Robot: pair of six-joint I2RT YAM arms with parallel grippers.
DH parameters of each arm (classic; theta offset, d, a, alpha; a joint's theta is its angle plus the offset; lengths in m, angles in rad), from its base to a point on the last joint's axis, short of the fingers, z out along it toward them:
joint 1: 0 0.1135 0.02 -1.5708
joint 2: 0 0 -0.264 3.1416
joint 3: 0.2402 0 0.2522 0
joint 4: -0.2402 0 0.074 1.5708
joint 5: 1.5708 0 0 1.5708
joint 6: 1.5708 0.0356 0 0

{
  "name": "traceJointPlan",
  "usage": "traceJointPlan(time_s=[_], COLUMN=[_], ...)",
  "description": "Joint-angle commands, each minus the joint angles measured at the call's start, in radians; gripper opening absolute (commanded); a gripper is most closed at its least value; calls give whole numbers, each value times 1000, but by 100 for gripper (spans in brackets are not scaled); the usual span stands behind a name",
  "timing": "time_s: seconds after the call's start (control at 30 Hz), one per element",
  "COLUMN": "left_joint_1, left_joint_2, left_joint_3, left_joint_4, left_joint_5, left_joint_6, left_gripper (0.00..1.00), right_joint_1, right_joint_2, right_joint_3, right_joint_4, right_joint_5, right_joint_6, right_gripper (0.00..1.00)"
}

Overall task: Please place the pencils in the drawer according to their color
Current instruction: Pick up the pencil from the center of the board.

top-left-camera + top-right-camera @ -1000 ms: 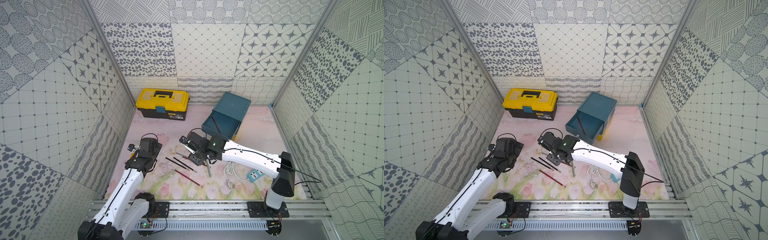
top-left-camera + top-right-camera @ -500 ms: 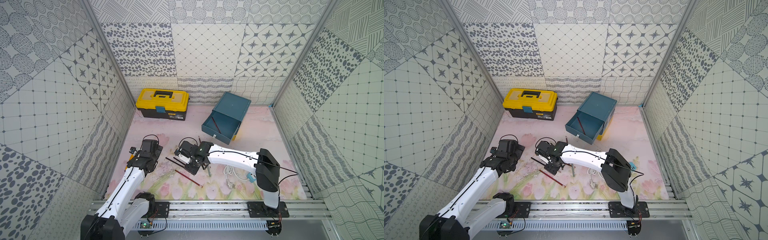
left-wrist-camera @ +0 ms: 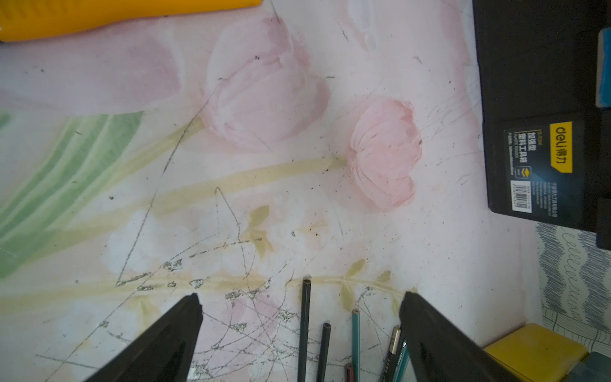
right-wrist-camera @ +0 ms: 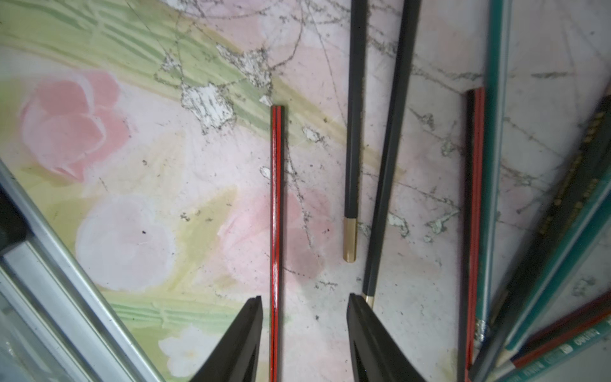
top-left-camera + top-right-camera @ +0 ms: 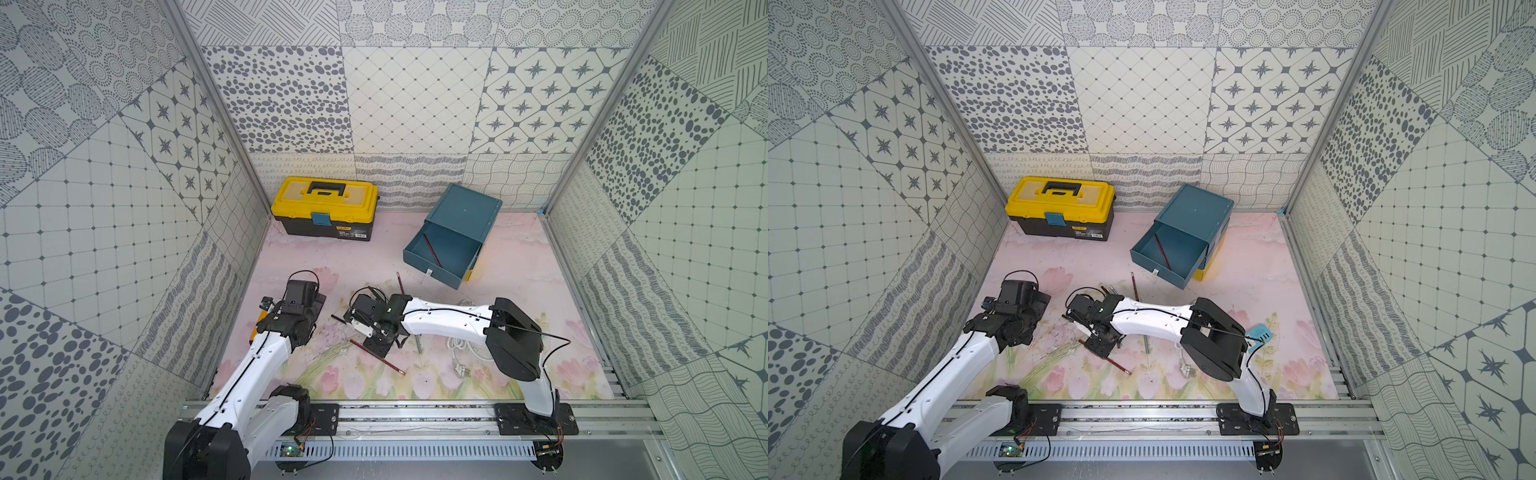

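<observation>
Red-lacquered wood, current item: red pencil point(image 4: 276, 215), flat on the surface point(image 4: 132, 231), well out from the drawer point(image 5: 457, 245) front. The right pincer point(image 4: 304, 297) straddles its shaft with jaws partway apart, one nearly against it and the other clear; nothing is gripped yet. The left pincer point(image 3: 301, 295) is spread wide and empty, farther from the drawer than the right one.

Handling (judged): light, stiff and thin. The glossy finish makes it likely to roll or swivel if pinched off-centre, and the point is brittle. Take it squarely across the shaft, near the middle.

Count, right wrist view:
- black pencils point(image 4: 353, 132): 2
- red: 3, including the straddled one
- teal pencils point(image 4: 494, 165): at least 3, bunched and overlapping, so the tally is unsure
- dark pencil point(image 4: 562, 215) with gold lettering: 1

Count, both top views:
- stored pencil point(image 5: 432, 249), red, in the open top drawer: 1
- stray pencil point(image 5: 400, 279), red, just off the drawer front: 1
- toolbox point(image 5: 324, 208), beside the drawer: 1
</observation>
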Motion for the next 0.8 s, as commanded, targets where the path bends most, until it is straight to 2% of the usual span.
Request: traceJointPlan(time_s=[0.0, 0.37, 0.77], left_joint_1=[5, 5, 5], left_joint_2=[5, -9, -36], left_joint_3=[2, 4, 5], left_joint_4=[-14, -79, -91], left_joint_5=[-29, -79, -87], left_joint_6=[-1, -4, -4], left_gripper=[99, 99, 99], right_joint_1=[14, 47, 51], right_joint_2=[26, 59, 105], right_joint_3=[-17, -51, -58], right_joint_4=[40, 48, 0], right_joint_5=[-9, 11, 62], right_joint_6=[26, 38, 64], right_gripper=[48, 43, 29])
